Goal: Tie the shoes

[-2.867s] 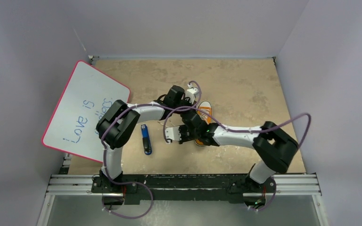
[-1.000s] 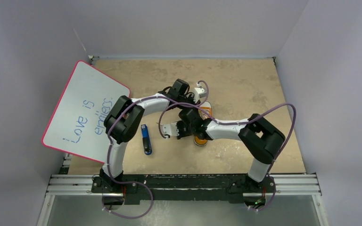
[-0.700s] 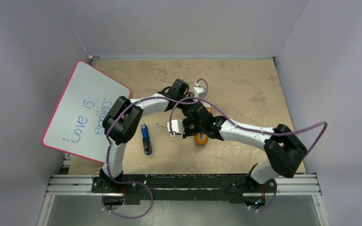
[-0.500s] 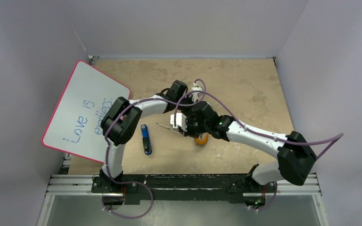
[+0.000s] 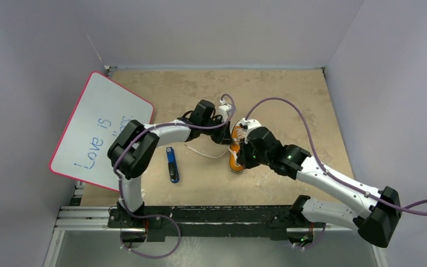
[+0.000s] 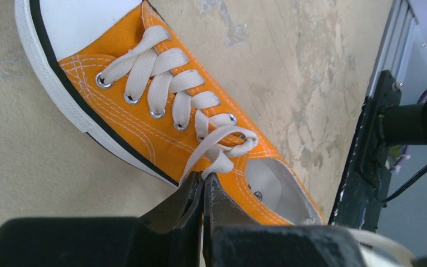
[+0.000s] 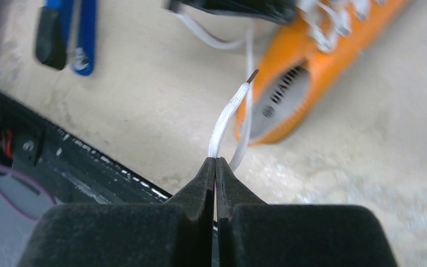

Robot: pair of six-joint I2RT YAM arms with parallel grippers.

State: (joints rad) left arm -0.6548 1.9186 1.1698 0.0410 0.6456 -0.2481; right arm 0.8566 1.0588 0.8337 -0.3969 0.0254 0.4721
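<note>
The orange shoe [image 6: 161,119] lies on its sole on the tan table, its white toe cap at the upper left of the left wrist view. In the top view most of the shoe [image 5: 236,160] is covered by the two wrists. My left gripper [image 6: 204,178] is shut on a white lace [image 6: 222,144] right beside the top eyelets. My right gripper [image 7: 215,161] is shut on the other lace end [image 7: 228,111], which stands up from the jaws with its tip free. The shoe's heel end [image 7: 294,94] shows beyond that lace. A slack length of lace [image 5: 205,153] lies on the table left of the shoe.
A blue-and-black stapler [image 5: 172,164] lies left of the shoe. A pink-edged whiteboard [image 5: 100,130] with blue writing leans at the left wall. The black base rail [image 5: 217,214] runs along the near edge. My right arm's elbow [image 5: 378,222] hangs out past the table's right front corner.
My right gripper has risen and turned above the shoe, holding the lace end, and its elbow has dropped far right. The left gripper stayed by the shoe.
</note>
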